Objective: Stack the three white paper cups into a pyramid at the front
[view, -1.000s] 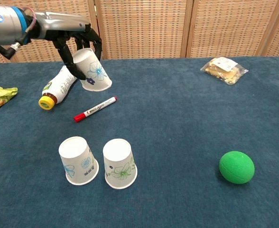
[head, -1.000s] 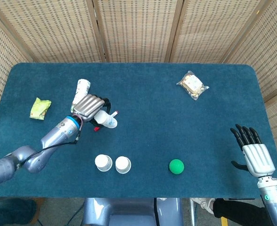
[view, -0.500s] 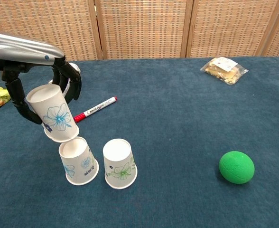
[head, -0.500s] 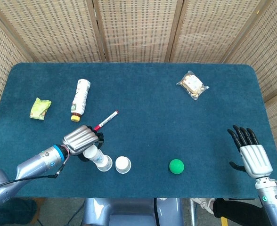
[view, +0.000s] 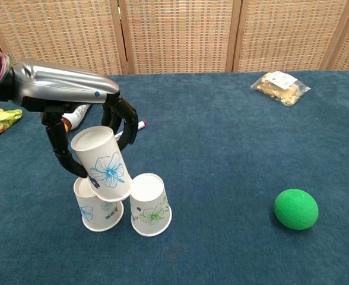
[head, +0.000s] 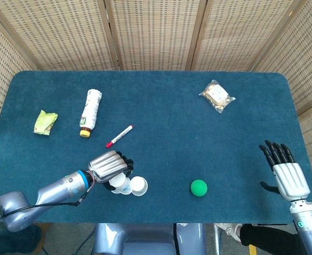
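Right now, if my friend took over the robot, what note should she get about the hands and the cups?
Left robot hand: holds the third cup upside down, tilted, just above the two base cups.
Right robot hand: open, holds nothing, near the table's right edge.
Base cups: left cup and right cup stand upside down, side by side, at the front.
Done: base row set, third cup carried over.
Left: level the third cup, set it across both base cups, let go.

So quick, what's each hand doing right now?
Left hand: holding the third paper cup, tilted, over the two base cups.
Right hand: open, holding nothing.
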`<state>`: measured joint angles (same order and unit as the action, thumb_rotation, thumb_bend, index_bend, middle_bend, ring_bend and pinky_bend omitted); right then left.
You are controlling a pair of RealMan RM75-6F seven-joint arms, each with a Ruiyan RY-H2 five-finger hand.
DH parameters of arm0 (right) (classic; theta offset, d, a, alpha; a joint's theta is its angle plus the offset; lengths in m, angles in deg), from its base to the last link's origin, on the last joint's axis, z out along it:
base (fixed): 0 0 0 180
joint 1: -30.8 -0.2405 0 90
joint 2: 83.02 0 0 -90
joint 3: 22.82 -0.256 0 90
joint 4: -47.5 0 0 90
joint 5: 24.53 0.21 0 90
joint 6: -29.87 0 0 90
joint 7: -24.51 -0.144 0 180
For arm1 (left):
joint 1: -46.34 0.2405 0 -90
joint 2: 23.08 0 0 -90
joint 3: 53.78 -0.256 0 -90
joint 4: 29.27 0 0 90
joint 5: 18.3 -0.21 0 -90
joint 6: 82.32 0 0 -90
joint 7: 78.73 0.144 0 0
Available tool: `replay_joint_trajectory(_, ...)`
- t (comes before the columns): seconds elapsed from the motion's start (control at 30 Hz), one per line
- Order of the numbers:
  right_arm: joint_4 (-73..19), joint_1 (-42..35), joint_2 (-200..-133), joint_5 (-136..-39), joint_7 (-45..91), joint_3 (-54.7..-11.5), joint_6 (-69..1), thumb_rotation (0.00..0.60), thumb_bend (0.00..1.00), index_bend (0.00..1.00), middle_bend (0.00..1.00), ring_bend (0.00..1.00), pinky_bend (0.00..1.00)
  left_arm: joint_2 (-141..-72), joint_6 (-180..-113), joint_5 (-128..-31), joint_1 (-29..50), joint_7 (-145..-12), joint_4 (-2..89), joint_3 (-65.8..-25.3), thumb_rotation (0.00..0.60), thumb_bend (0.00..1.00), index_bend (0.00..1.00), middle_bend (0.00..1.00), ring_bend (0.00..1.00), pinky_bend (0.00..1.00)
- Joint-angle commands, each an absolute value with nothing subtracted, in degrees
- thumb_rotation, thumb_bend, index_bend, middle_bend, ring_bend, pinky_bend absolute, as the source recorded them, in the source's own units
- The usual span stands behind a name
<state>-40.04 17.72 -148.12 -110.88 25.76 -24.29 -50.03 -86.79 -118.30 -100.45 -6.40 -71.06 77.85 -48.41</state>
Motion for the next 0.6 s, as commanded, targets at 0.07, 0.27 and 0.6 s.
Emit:
replay_joint_trajectory(0.07,-39.88,17.83,-148.04,-110.91,25.49,-24.48,-49.89,0.600,0.00,0.04,0.00,0.00,0.00,-87.32,-118.05,-99.03,-7.24,-68.82,78.30,-48.42,0.600,0.11,0.48,0.34,0.39,0.36)
replay_joint_trajectory(0.27,-39.69,18.00,-148.01,-111.04,25.15,-24.77,-49.94,0.600,0.00,0.04,0.00,0.00,0.00,-88.06,-118.47,-96.64,-7.73,-65.67,78.20,-48.68,0.600,0.11,0.48,0.34,0.39,0.34)
replay_joint_trajectory(0.6,-39.59,18.19,-148.10,-111.36,25.14,-25.06,-49.89,0.600,0.00,0.04,0.00,0.00,0.00,-87.75,-119.41,-95.75,-7.85,-63.66,78.73,-49.59,0.600,0.00,0.02,0.00,0.00,0.04)
